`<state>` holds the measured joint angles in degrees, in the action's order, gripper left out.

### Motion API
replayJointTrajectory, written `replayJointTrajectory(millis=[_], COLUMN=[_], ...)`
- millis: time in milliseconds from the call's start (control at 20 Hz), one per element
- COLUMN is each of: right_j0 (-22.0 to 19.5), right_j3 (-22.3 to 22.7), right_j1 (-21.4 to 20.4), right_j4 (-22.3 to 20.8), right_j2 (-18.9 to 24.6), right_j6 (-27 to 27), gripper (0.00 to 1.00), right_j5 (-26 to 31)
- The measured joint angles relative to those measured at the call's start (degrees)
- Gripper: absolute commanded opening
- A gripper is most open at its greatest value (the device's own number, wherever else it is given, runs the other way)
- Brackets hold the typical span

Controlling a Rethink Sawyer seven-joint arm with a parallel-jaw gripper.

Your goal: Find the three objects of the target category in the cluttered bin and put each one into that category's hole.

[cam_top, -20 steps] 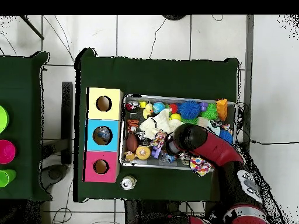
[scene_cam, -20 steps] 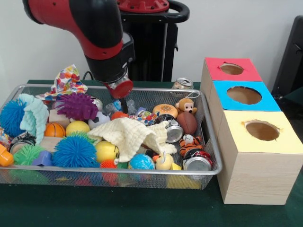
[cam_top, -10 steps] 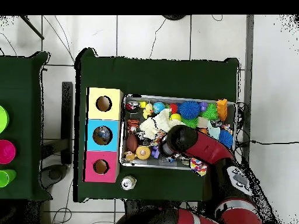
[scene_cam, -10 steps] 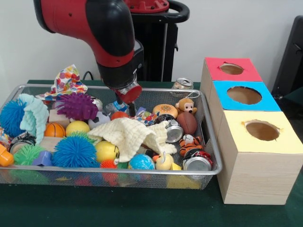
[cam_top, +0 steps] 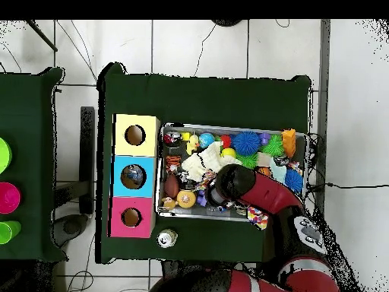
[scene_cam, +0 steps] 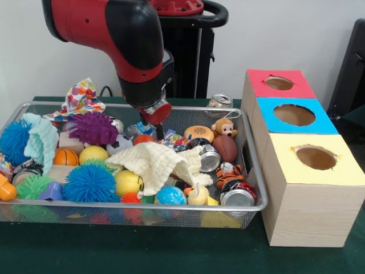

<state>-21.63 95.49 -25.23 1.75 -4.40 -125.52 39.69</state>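
Now the gripper (scene_cam: 158, 132) dips into the bin (scene_cam: 251, 171), down among the toys at its back wall; I cannot tell if it is gripping. Just in front lies a cream cloth (scene_cam: 155, 161). A silver can (scene_cam: 210, 160) lies beside the cloth.

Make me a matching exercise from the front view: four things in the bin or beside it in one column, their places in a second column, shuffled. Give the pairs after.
Things:
1. monkey toy
2. patterned cloth
3. soda can
4. cream cloth

Places:
A. draped over the bin's far left rim
B. standing on the table behind the bin
C. spread over toys in the bin's middle
D. inside the bin, near its far right corner

Pairs: 1-D, 2-A, 3-B, 4-C
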Motion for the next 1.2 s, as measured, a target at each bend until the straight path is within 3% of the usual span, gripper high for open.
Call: replayJointTrajectory(millis=[1200], right_j0=[-1.12], right_j3=[3.15], right_j1=[-3.75], right_j4=[-0.46], right_j2=[0.00], right_j6=[0.00], gripper=[1.00], right_j5=[0.00])
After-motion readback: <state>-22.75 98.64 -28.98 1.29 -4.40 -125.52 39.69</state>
